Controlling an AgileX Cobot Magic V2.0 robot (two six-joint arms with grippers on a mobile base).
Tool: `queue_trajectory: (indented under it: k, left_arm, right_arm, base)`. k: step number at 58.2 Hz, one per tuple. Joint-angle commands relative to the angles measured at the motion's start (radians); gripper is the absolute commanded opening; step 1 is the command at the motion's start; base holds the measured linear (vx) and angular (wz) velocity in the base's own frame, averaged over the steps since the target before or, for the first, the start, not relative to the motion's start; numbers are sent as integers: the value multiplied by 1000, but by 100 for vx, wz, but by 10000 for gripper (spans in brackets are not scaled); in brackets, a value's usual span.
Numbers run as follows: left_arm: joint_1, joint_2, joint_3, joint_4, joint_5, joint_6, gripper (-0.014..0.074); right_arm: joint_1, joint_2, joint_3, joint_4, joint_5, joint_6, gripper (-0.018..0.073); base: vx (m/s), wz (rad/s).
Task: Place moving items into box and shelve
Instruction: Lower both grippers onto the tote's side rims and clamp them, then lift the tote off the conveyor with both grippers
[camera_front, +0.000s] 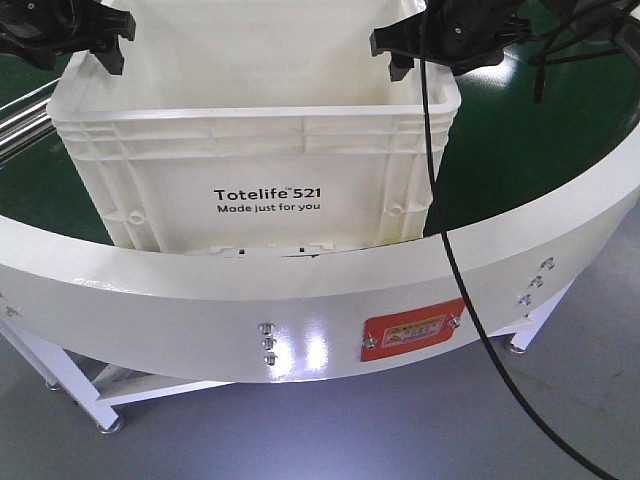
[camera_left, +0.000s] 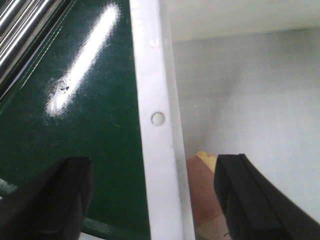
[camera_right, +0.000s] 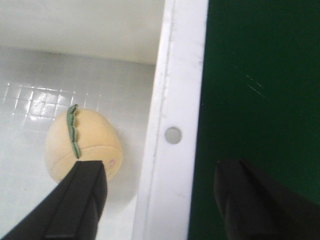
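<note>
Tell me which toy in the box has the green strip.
The pale yellow toy by the right rim; the other toy, by the left rim, is pinkish-tan with no green showing.

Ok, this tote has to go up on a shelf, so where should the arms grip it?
Likely the side rims of the tote, from above. Each is a narrow straight lip: one finger fits inside the wall, one outside. The left end effector and right end effector, both open, straddle them so.

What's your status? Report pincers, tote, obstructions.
Pincers open: left pincer astride tote left rim, right pincer astride right rim. Two plush toys inside tote. Loose black cable hanging in front of tote's right side.
</note>
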Motion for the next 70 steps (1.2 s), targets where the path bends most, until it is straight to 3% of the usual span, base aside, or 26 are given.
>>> queue_trajectory:
  k: [1, 19, 50, 70]
  left_arm:
    - [-3, -52, -22, 0, -4, -7, 594]
    - [-3, -20, -23, 0, -7, -6, 515]
    - [-3, -20, -23, 1, -16, -3, 111]
    - [-3, -62, -24, 0, -129, -4, 55]
  right_arm:
    - [-7, -61, -33, -7, -43, -9, 447]
    - [-7, -61, -33, -7, -19, -19, 313]
    - [-7, -61, -32, -2, -23, -24, 120]
    - [-7, -77, -32, -13, -72, -38, 105]
  base:
    - [0, 0]
    - [0, 0]
    - [0, 0]
    - [0, 0]
